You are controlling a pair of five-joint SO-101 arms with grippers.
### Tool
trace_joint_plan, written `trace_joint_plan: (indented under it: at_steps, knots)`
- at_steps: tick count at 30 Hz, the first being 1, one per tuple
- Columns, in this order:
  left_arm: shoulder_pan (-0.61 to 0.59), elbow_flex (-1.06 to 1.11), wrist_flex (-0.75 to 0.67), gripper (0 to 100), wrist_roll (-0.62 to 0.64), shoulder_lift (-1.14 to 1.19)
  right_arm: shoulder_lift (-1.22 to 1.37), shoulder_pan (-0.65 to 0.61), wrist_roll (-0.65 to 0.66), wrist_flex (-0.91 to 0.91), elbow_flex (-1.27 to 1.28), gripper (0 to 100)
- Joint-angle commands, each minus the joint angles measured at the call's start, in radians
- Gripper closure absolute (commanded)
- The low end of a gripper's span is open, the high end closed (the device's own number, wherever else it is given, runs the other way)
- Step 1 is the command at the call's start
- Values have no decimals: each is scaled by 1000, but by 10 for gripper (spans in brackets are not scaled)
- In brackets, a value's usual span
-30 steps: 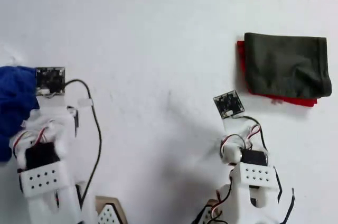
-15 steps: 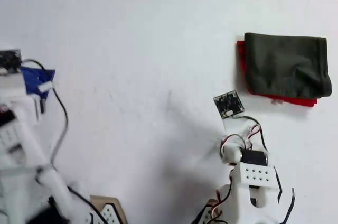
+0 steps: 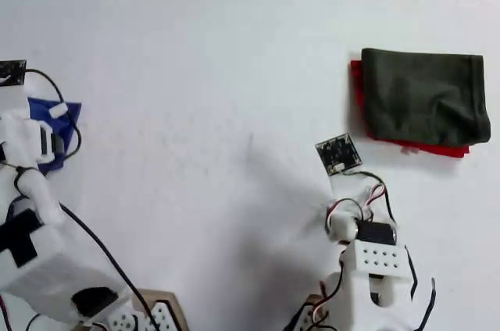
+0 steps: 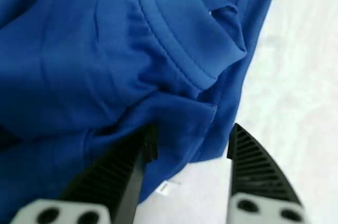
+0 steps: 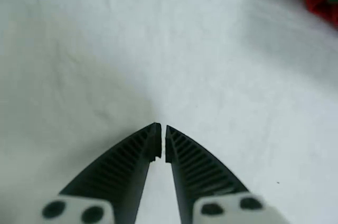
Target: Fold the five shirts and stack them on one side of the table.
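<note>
Blue shirt (image 4: 105,49) lies bunched under wide-spread left claw (image 4: 193,129), perhaps touching; right claw (image 5: 162,128) pinched shut, empty.

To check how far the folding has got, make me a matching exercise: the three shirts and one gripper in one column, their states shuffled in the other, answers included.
Column A
1. blue shirt
2. dark green shirt
3. red shirt
4. right gripper

Column B
a. shut, holding nothing
b. folded, on top of the stack
c. crumpled, at the open left gripper
d. folded, under another shirt, only its edges showing

Pairs: 1-c; 2-b; 3-d; 4-a
</note>
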Motion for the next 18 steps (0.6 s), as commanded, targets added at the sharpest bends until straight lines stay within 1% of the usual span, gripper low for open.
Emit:
trace_joint_plan:
  at_steps: [1, 3, 4, 5, 6, 7, 8, 10, 13, 18]
  knots:
    - [-14, -51, -54, 763, -11, 29, -22, -4, -6, -12, -3, 978]
    - [-14, -51, -55, 779, -11, 43, -22, -4, -6, -12, -3, 978]
    - [-14, -48, -51, 812, -11, 43, -22, -4, -6, -12, -3, 978]
    - [-14, -44, -51, 871, -11, 43, -22, -4, -6, -12, -3, 978]
    - [-15, -41, -51, 950, -9, 43, -22, -4, -6, -12, -3, 978]
    - [-17, -41, -51, 993, -9, 43, -22, -4, -6, -12, -3, 978]
    - [-17, -39, -41, 959, -8, 43, -22, -4, -6, -12, -3, 978]
    - [-15, -53, -2, 980, -8, 41, -22, -4, -6, -12, -3, 978]
    - [-12, -82, 75, 974, -2, 5, -22, -4, -6, -12, -3, 978]
    - [52, -114, 219, 973, 0, -130, -22, -4, -6, -12, -3, 978]
